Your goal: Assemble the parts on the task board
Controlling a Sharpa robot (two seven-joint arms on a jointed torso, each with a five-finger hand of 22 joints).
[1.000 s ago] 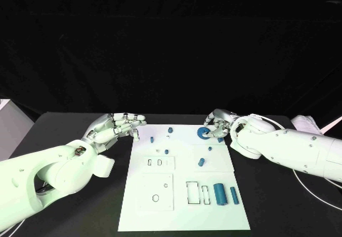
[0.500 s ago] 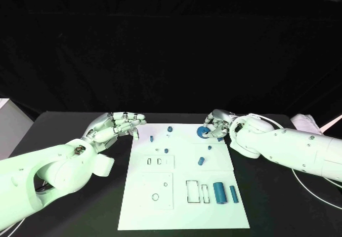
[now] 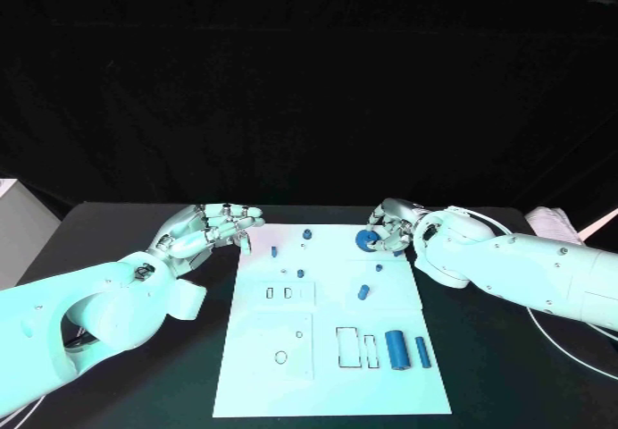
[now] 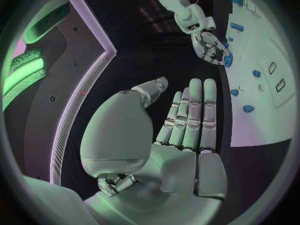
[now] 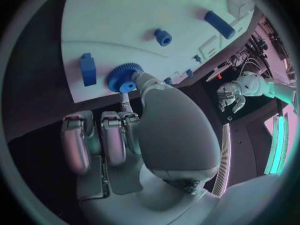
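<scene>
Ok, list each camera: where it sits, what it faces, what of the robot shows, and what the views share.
Head view: on the robot's head, looking down at the task board; left hand and right hand come in from the sides.
Left wrist view: behind the left hand, its fingers apart and holding nothing, facing across the board to the right hand.
Right wrist view: behind the right hand, which touches the blue gear.
Shared: the gear, the board and both hands.

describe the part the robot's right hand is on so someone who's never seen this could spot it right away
Start at the white task board on the black table, then go to its far right corner, where the right hand is. The part is the blue gear at its fingertips: round, toothed, with a centre hole.
</scene>
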